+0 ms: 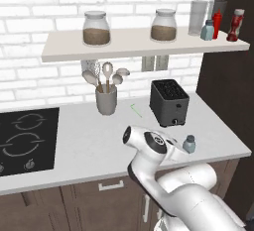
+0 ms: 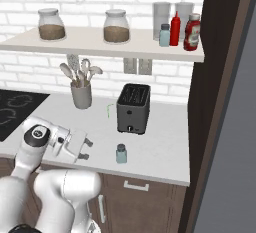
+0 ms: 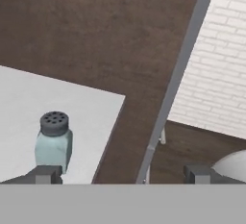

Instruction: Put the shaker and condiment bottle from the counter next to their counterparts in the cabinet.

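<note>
**Jaws apart beside the shaker on the counter**

Gripper held low over the front part of the counter, pointing sideways toward the tall dark panel, fingers spread wide with nothing between them. Shaker upright on the counter near its front edge, just beyond the fingertips and clear of them, in front of the black toaster and apart from it. From the left base camera, same shaker peeking past the white wrist. From the hand camera, shaker standing just behind one dark fingertip, off to that side rather than centred in the gap; whether touching it, impossible to tell.

Up on the cabinet shelf, at the end by the dark panel: condiment bottle, dark red with a pale cap, nearest the panel; just beside it the bright red squeeze bottle with pointed nozzle; then the second small blue-grey shaker, in front of two tall clear glasses. Further along the shelf, two lidded jars with brown contents. Below, a utensil crock against the brick wall, black cooktop set in the worktop
</note>
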{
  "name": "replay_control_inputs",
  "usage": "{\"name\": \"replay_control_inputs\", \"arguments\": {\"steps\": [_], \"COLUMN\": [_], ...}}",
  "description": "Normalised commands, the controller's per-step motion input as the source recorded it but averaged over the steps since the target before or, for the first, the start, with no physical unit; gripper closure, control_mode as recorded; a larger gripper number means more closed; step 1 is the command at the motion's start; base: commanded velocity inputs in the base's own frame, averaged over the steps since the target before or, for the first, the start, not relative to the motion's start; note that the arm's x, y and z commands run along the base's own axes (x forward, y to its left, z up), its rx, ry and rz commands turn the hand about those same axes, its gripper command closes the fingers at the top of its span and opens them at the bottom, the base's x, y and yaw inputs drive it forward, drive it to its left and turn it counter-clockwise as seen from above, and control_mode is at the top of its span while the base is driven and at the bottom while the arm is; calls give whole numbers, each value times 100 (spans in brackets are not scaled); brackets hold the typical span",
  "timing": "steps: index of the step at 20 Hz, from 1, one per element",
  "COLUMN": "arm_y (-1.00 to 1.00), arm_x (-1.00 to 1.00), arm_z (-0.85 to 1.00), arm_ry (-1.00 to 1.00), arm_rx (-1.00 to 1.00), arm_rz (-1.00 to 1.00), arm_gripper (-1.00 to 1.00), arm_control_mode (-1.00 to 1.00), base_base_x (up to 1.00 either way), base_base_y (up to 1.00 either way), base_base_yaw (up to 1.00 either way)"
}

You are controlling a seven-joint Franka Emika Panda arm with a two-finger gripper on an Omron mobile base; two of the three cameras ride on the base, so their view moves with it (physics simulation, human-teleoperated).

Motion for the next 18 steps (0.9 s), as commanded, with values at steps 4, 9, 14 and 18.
{"name": "replay_control_inputs", "arguments": {"steps": [4, 9, 14, 18], "arm_y": [0, 0, -18, -34], "arm_x": [63, 59, 43, 13], "arm_z": [-34, -18, -26, -47], "arm_ry": [0, 0, 2, 0], "arm_rx": [3, 3, 0, 0], "arm_rz": [0, 0, 0, 0], "arm_gripper": [-100, -100, -100, -100], "arm_control_mode": [-100, -100, -100, -100], "base_base_x": [0, 0, 0, 0], "base_base_y": [0, 0, 0, 0], "base_base_yaw": [0, 0, 0, 0]}}
